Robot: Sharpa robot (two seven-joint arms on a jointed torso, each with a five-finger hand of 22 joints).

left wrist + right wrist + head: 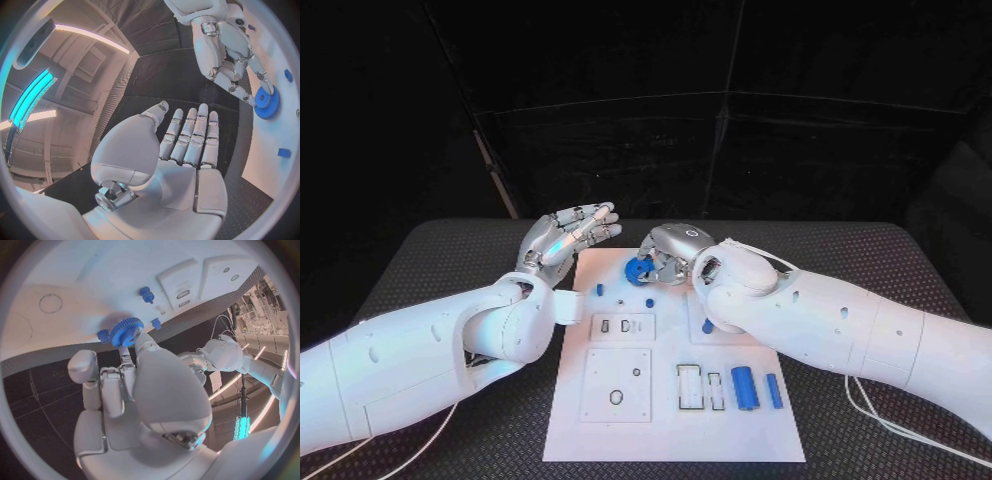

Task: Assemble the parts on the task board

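- Firstly, at the left side, the left robot hand (568,235) hovers beside the far left corner of the task board (675,440); its fingers lie straight and close together, and it holds nothing.
- Next, a little to the right, the blue gear (640,270) sits at the far edge of the task board, near the middle of that edge. The right robot hand (678,252) pinches it at the toothed rim with its fingertips (128,347), and the other fingers stay curled nearby.
- I cannot tell if the gear already sits on its post or is a little above the board.
- The gear looks like rigid plastic, so I judge it light and stiff, not fragile. The teeth should give some grip, but the flat faces may be slippery, so the rim is the better place to hold it, with the fingers on opposite sides.
- A small blue peg (600,290) stands on the board, near its left edge.
- Further right, near the right edge of the board, two blue cylinders (744,388) lie side by side beside empty slots. They look smooth and may roll, so I would take them across the middle.
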